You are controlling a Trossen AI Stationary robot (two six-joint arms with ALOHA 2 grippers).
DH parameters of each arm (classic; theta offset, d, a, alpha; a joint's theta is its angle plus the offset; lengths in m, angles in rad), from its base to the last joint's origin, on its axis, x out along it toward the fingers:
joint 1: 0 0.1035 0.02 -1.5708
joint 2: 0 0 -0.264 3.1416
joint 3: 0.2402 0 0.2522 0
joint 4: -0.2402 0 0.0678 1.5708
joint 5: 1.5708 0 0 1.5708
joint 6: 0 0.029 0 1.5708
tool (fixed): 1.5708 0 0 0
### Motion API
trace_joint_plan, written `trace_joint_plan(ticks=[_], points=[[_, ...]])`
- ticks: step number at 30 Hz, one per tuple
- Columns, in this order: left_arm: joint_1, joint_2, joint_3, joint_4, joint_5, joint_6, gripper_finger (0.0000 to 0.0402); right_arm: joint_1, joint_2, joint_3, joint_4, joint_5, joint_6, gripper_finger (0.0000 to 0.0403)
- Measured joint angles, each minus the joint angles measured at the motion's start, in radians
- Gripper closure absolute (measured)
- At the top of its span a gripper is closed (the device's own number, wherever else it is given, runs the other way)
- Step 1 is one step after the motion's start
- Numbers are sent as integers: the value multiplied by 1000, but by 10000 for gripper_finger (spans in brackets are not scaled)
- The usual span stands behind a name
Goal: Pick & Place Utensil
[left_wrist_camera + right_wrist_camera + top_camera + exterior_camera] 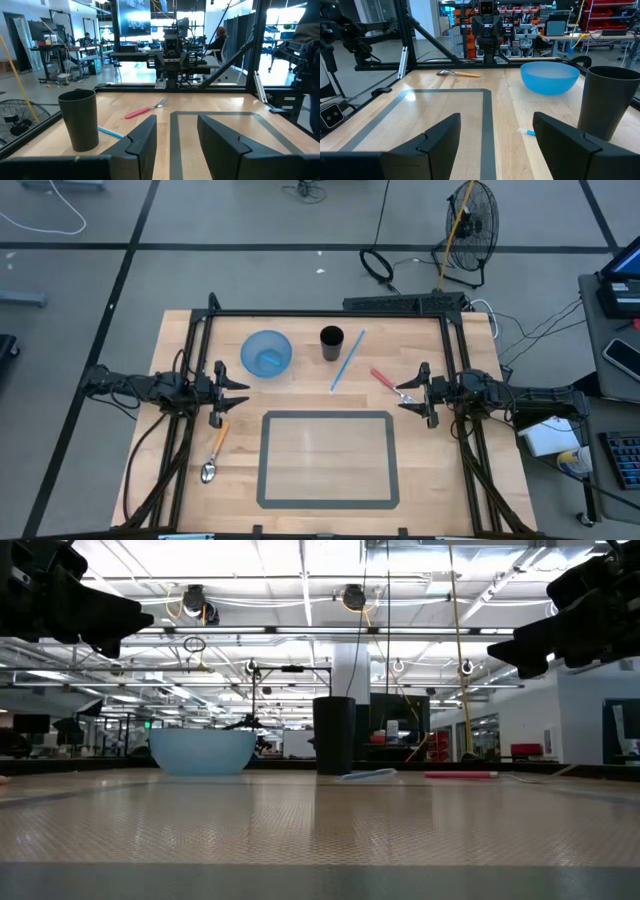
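Spoon (214,450) bowl toward front edge, near-lengthwise.

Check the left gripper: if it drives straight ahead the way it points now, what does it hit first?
Probably nothing on the table. The left gripper points across at the right gripper, open, raised above the wood. The black cup and red-handled fork sit off that line, so the right gripper comes first, though height is unclear.

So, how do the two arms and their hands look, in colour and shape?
Both arms are black, built of jointed segments. The left arm and the right arm each end in a two-finger hand: left hand, right hand. The fingers are dark, flat, angular blades, wide at the base and narrower at the tip. Black cables run from each arm base along the table sides.
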Motion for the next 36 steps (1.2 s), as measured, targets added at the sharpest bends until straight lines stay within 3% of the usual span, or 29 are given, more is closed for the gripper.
trace_joint_plan(ticks=[13, 22, 30, 36], points=[[0, 0, 0, 0, 0, 0, 254, 0, 0, 0, 44, -3, 48, 156], [0, 0, 0, 0, 0, 0, 254, 0, 0, 0, 93, 12, 361, 156], [0, 0, 0, 28, -12, 0, 254, 0, 0, 0, 243, 269, 857, 156], [0, 0, 0, 215, -36, -25, 254, -1, 1, 0, 317, 435, 810, 156]])
